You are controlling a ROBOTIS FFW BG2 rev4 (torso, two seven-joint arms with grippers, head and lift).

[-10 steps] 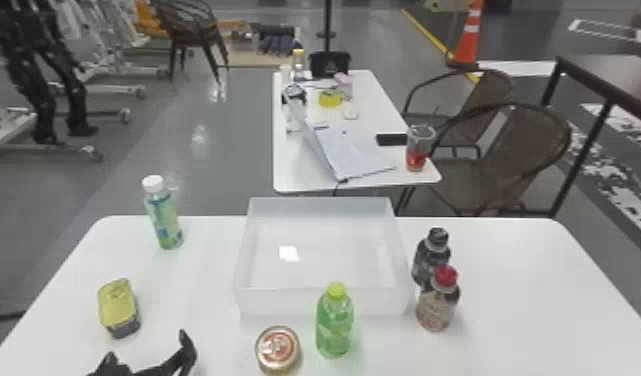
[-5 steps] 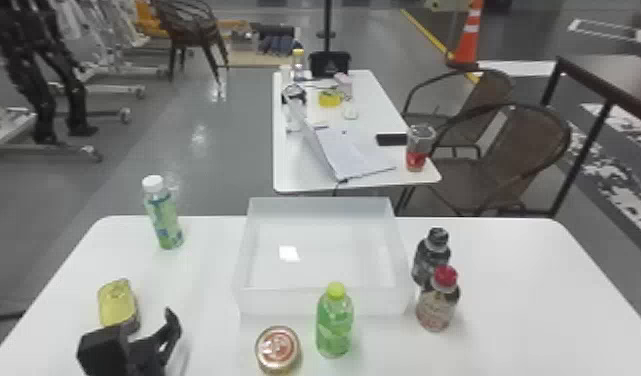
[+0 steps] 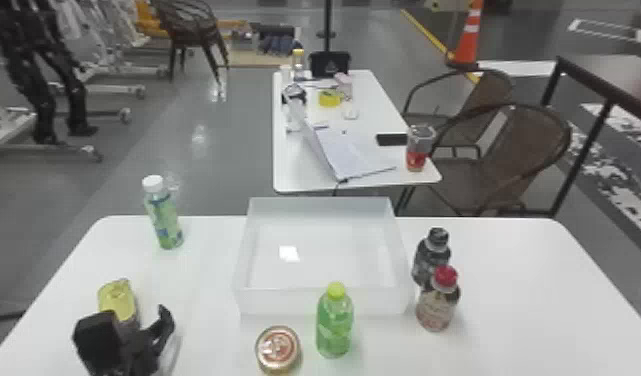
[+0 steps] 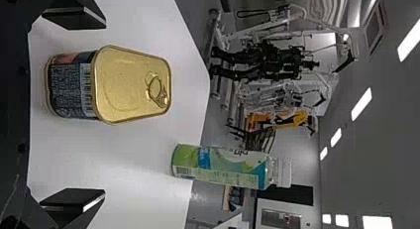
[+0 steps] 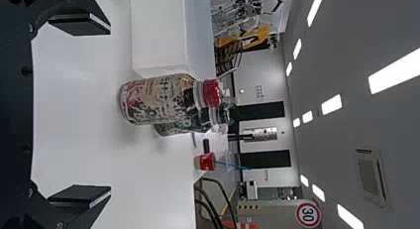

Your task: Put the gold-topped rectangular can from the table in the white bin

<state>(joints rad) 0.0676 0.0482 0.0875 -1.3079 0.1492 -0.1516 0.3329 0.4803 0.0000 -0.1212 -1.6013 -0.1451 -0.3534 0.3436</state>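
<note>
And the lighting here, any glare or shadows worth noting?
Head view: a hard white reflection inside the white bin, paler shiny spots on the grey floor; left wrist view: ceiling lights glare white; right wrist view: the same white glare overhead, plus a faint, soft shadow on the table by the red-capped bottle.

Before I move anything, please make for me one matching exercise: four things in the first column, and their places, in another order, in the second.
Things:
1. gold-topped rectangular can
2. lime-capped bottle
3. white-capped bottle
4. red-capped bottle

Places:
A. right of the white bin
B. nearest the left gripper
C. near the table's far left corner
D. just before the bin's near wall

Pairs: 1-B, 2-D, 3-C, 4-A
</note>
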